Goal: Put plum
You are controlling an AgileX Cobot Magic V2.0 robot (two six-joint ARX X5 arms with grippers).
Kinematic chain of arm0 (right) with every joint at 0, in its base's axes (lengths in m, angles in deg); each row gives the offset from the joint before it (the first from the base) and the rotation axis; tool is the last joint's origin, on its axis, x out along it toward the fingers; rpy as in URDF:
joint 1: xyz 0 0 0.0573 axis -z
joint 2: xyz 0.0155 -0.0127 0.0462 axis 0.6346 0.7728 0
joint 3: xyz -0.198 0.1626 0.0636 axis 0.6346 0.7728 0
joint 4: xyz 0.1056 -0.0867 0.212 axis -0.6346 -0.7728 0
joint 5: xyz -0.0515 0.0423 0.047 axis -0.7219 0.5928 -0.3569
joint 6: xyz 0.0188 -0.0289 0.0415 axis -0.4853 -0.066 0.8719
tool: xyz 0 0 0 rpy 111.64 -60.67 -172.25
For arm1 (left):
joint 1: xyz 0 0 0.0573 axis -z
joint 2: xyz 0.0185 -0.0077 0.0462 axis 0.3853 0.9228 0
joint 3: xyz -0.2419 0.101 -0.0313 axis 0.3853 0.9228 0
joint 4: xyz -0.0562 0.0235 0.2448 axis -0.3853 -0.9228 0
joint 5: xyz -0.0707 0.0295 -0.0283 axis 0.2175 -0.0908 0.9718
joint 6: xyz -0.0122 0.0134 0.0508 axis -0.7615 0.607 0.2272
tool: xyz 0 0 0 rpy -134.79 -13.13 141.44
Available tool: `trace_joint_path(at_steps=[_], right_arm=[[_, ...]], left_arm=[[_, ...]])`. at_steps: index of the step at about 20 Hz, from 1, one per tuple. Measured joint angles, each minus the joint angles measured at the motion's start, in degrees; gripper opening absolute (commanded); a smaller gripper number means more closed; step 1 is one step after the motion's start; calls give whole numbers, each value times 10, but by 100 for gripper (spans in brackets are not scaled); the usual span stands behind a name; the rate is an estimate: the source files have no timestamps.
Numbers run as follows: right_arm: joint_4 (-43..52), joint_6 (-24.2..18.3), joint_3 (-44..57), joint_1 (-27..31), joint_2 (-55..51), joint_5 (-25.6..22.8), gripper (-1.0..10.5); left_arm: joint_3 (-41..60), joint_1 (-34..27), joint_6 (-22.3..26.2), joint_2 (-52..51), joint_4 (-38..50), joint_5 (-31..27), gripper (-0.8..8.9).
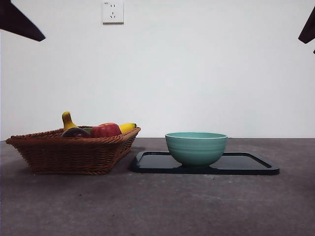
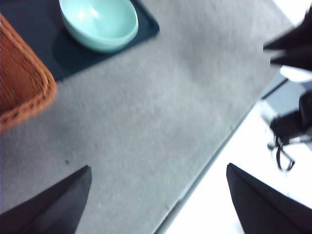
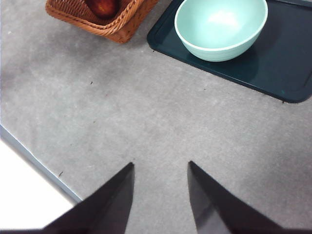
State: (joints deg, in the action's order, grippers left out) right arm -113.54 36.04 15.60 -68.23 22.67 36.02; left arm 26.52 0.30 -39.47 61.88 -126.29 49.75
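A grey, felt-like table top [image 1: 157,206] spreads across the whole scene in front of a plain white wall [image 1: 206,73], which carries a white wall socket [image 1: 112,12] high up. On the table lies a flat, dark rectangular tray [image 1: 246,164] with a low rim, and just beside one of its ends stands a brown woven wicker basket [image 1: 69,152] with slanted sides, close to the tray though contact cannot be made out. A pale turquoise ceramic bowl [image 1: 196,147] stands upright on the tray near its middle; the wrist views show it holds nothing. Inside the basket a yellow banana [image 1: 127,127] curves along the back, its stalk end rising at the other side, with a bright red apple [image 1: 105,130] in front of it. The small, round, dark purple plum [image 1: 75,132] lies in the basket next to the apple, only its top showing above the rim. The left gripper [image 2: 158,200] hangs over bare table near the edge, its two black jaws spread wide with nothing between them. The right gripper [image 3: 161,195] hangs over bare table in front of the tray, jaws parted by a narrower gap and likewise holding nothing.
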Motion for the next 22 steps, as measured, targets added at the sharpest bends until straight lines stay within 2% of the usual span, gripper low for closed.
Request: trace_joint_path(at_steps=[3, 6, 8, 10, 13, 16, 22], right_arm=[[0, 5, 0, 0, 0, 0, 176], [14, 29, 0, 0, 0, 0, 183], [50, 56, 0, 4, 5, -1, 270], [76, 84, -9, 14, 28, -4, 278], [88, 100, -62, 47, 99, -13, 278], [91, 94, -138, 77, 189, -13, 278], [93, 52, -250, 114, 389, -14, 279]], left_arm=[[0, 0, 11, 0, 0, 0, 427], [0, 0, 16, 0, 0, 0, 427], [0, 0, 18, 0, 0, 0, 427], [0, 0, 20, 0, 0, 0, 427], [0, 0, 22, 0, 0, 0, 427], [0, 0, 27, 0, 0, 0, 427], [0, 0, 30, 0, 0, 0, 427]])
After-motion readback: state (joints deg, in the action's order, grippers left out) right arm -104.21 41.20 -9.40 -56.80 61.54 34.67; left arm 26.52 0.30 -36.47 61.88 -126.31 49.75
